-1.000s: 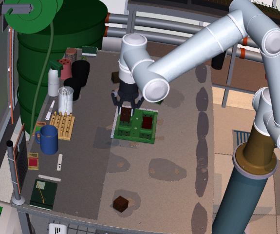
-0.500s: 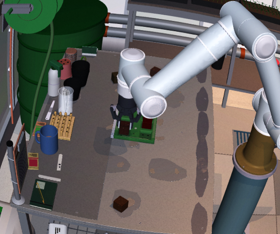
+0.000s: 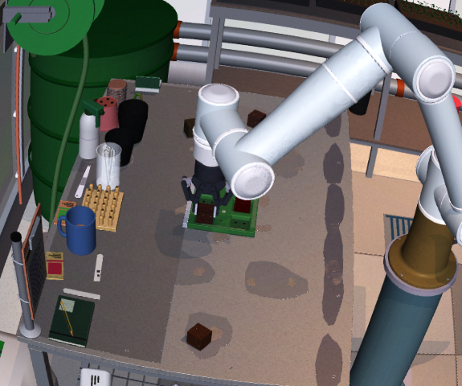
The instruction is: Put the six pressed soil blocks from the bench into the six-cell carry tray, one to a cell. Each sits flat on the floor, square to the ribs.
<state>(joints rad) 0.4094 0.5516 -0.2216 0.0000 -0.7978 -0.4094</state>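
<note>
The green six-cell carry tray (image 3: 222, 218) in the middle of the bench is partly hidden behind my arm and gripper. One dark soil block (image 3: 242, 205) sits in a cell on its right side. Two more soil blocks (image 3: 189, 127) (image 3: 256, 118) lie at the far end of the bench, the first partly behind my wrist. Another block (image 3: 199, 335) lies alone near the front edge. My gripper (image 3: 204, 212) is down over the tray's left side, closed around a soil block (image 3: 204, 213) that is low in a left cell.
A blue mug (image 3: 79, 229), a wooden peg rack (image 3: 103, 206), a clear beaker (image 3: 108, 165), a spray bottle (image 3: 89, 132) and black pots (image 3: 131, 120) crowd the bench's left side. A green notebook (image 3: 72, 320) lies at the front left corner. A green barrel (image 3: 98, 70) stands behind.
</note>
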